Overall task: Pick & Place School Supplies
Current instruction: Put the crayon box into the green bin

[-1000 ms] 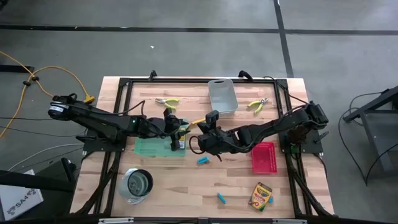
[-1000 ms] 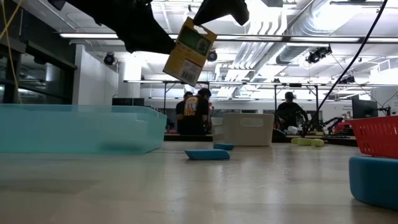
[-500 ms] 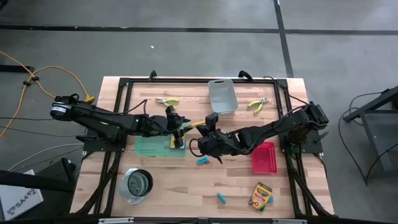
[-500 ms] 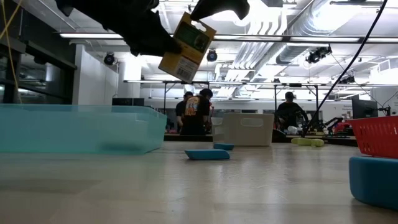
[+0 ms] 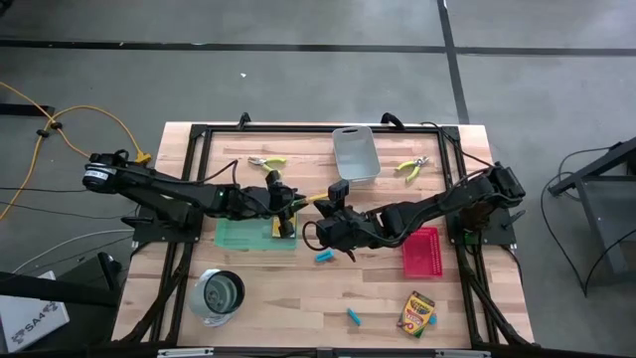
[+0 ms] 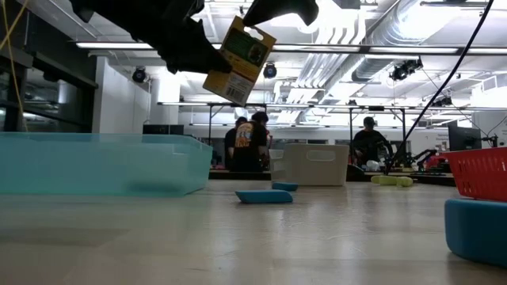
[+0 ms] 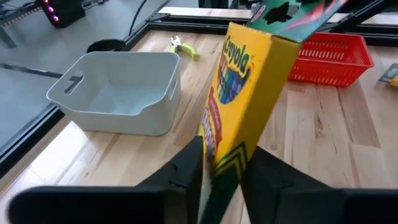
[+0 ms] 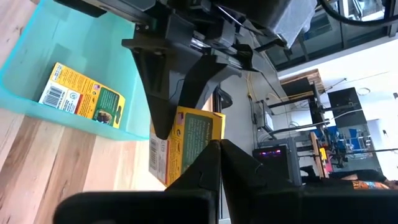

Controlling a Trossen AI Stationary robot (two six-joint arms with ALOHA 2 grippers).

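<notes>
Both grippers meet mid-table, just left of frame centre in the high view, over the right edge of the green tray [image 5: 243,237]. The left gripper [image 7: 221,168] is clamped on the lower end of a crayon box [image 7: 239,106]; the right gripper [image 8: 214,152] pinches the same box's top flap, so it's held off the table from both ends. In the low view the box [image 6: 239,60] hangs tilted at top centre, well above the tabletop. A second crayon box [image 8: 81,93] lies flat inside the green tray, and a third [image 5: 417,311] lies on the wood at lower right. Blue blocks: one [image 5: 324,258] just below the right gripper, another [image 5: 353,317] lower down. Plier tools: one [image 5: 266,162] at upper left of the table, one [image 5: 410,169] right of the grey bin [image 5: 355,154]. Red basket [image 5: 420,253] at right, metal cup [image 5: 220,293] at lower left.
</notes>
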